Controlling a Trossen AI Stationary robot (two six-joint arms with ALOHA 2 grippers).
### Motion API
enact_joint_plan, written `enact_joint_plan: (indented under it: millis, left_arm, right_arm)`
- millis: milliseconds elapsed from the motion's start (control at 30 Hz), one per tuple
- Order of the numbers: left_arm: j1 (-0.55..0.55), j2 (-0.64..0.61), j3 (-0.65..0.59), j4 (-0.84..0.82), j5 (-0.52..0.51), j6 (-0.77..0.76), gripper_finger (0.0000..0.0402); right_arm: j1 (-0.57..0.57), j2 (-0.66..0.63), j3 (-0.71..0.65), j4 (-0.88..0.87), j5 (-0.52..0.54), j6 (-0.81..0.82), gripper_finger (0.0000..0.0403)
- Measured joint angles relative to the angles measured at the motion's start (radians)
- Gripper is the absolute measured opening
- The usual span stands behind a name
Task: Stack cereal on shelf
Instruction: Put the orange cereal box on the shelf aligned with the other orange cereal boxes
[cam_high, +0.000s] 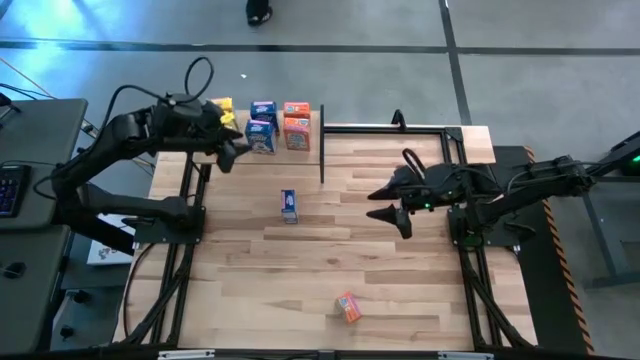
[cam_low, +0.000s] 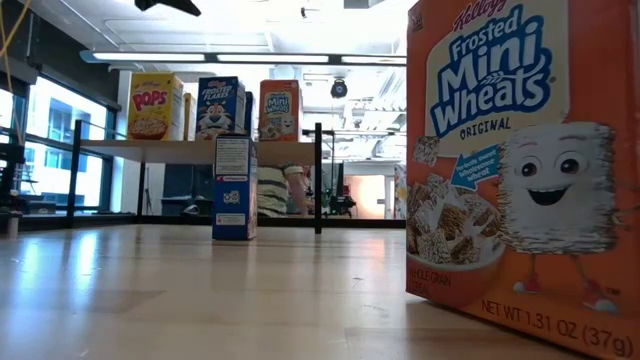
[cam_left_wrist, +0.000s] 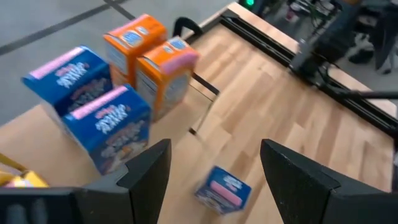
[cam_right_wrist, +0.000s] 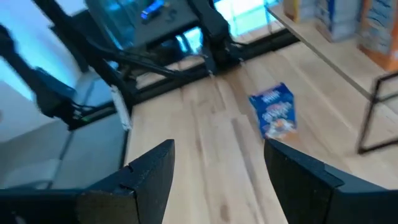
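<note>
Both grippers have their jaws wide and empty, left gripper (cam_high: 228, 155) over the raised light-wood shelf (cam_high: 312, 118), so reaching for the small blue cardboard cereal box (cam_high: 289, 205) standing on the wooden surface (cam_high: 400, 290) could topple the shelved boxes (cam_high: 279, 124).

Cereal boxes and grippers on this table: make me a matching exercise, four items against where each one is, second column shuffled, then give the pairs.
Items
1. Lone blue box
2. Lone orange box
3. Left gripper
4. Right gripper

Places
A. Open, in the air over the table's middle, right of the lone blue box
B. On the bare table, nearest the low camera
C. Standing on the table just in front of the shelf
D. Open and empty, at the shelf's front edge by the blue boxes there

Pairs: 1-C, 2-B, 3-D, 4-A
</note>
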Motion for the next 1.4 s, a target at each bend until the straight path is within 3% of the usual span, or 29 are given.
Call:
enact_joint_plan:
  millis: [167, 433, 933, 1233, 1400]
  left_arm:
    - [-0.063, -0.004, 0.000, -0.014, -0.002, -0.005, 0.0239]
    - [-0.136, -0.004, 0.000, -0.036, -0.003, -0.026, 0.0239]
    - [-0.154, -0.004, 0.000, -0.036, -0.045, -0.026, 0.0239]
    - [-0.154, -0.004, 0.000, -0.047, -0.045, -0.002, 0.0239]
    - [-0.160, -0.004, 0.000, -0.066, -0.045, 0.009, 0.0239]
  right_arm:
    - [0.000, 0.000, 0.000, 0.083, -0.060, -0.034, 0.0240]
    - [0.000, 0.001, 0.000, 0.228, -0.065, 0.037, 0.0240]
    - [0.014, 0.001, 0.000, 0.436, -0.101, 0.095, 0.0240]
    - [0.102, 0.028, 0.117, 0.418, -0.077, 0.012, 0.0240]
    - [0.161, 0.111, 0.262, 0.233, 0.003, -0.011, 0.0240]
